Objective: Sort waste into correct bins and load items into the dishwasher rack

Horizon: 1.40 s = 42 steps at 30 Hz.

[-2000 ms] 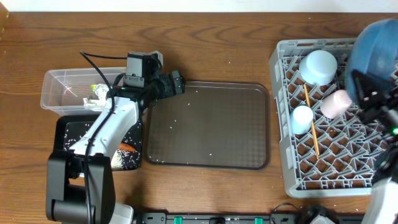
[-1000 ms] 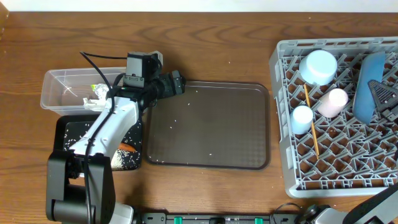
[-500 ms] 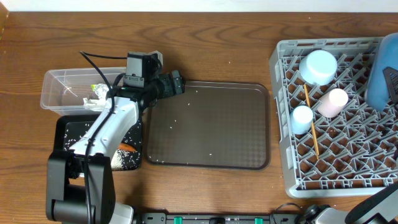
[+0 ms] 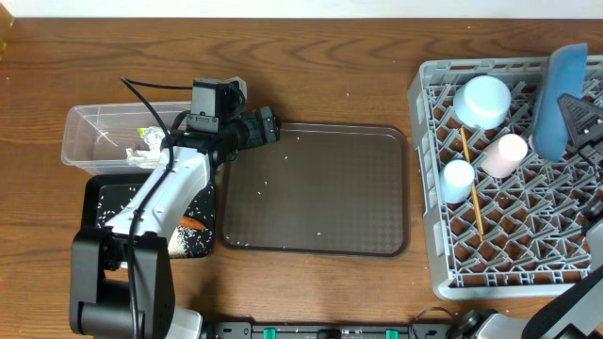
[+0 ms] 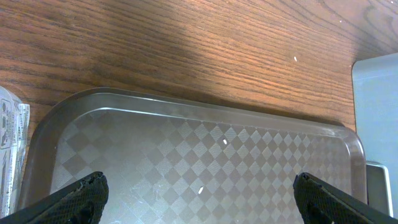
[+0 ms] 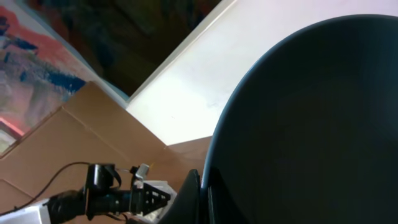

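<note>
1. Dishwasher rack [image 4: 426, 217], grey, sits at the table's right side.
2. Brown tray [image 4: 320, 179] lies mid-table; the left gripper [image 4: 271, 127] hovers over its far-left corner, jaws wide apart.
3. Dark-blue plate [image 4: 556, 89] hangs on edge above the rack, with the right gripper [image 4: 577, 118] clamped on it.

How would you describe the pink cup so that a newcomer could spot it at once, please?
Find the large grey rack at the right of the overhead view. In its upper half, the pink cup sits between the wooden chopsticks and the dark-blue plate. It alone is pink; the nearby bowl and small cup are light blue.
</note>
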### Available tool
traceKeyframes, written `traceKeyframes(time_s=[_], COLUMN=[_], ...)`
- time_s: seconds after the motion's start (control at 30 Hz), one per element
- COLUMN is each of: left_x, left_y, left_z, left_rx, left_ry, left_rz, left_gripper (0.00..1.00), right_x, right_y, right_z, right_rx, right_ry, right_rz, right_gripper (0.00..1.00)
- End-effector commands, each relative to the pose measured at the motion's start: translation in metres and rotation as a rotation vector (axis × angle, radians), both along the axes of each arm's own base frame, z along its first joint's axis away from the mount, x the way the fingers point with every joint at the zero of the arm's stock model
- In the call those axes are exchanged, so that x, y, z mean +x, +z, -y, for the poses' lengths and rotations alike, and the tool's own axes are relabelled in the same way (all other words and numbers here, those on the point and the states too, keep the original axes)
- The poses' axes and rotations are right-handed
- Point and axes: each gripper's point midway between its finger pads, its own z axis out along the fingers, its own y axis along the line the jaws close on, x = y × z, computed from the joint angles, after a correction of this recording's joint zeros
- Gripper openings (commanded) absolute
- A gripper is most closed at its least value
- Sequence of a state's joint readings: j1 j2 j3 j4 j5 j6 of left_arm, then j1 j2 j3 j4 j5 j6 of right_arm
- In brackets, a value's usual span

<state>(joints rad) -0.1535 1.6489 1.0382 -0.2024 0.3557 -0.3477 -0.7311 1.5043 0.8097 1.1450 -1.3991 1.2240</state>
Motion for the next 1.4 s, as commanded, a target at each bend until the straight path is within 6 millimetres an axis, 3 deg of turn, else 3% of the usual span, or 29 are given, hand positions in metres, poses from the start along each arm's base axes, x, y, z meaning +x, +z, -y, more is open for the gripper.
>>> traceKeyframes(time_s=[0.0,0.6,0.9,1.17,1.27,1.37], left_x=[-0.001,-0.001,-0.001,-0.001,-0.001,-0.001], left_y=[-0.001,-0.001,-0.001,-0.001,-0.001,-0.001], left_z=[-0.001,-0.001,-0.001,-0.001,-0.001,-0.001], left_rx=[0.007,0.007,0.007,0.007,0.007,0.007], left_ry=[0.006,0.006,0.006,0.006,0.006,0.006], left_rz=[-0.001,-0.001,-0.001,-0.001,-0.002,-0.001], left_gripper=[0.98,0.98,0.98,0.98,0.98,0.98], right_x=[0.006,0.025,0.026,0.021,0.020,0.018], right_y=[0.002,-0.044,-0.075,-0.078,-0.077,-0.070], right_z=[0.000,0.020,0.047,0.061,0.065,0.065], right_rx=[0.029,0.090,0.139,0.161,0.199,0.208], right_ry=[-0.026,-0.036,-0.073,-0.109,-0.117,-0.118], right_rz=[0.004,-0.066,-0.130,-0.145,-0.168,-0.155], right_gripper=[0.01,0.01,0.01,0.01,0.07,0.02])
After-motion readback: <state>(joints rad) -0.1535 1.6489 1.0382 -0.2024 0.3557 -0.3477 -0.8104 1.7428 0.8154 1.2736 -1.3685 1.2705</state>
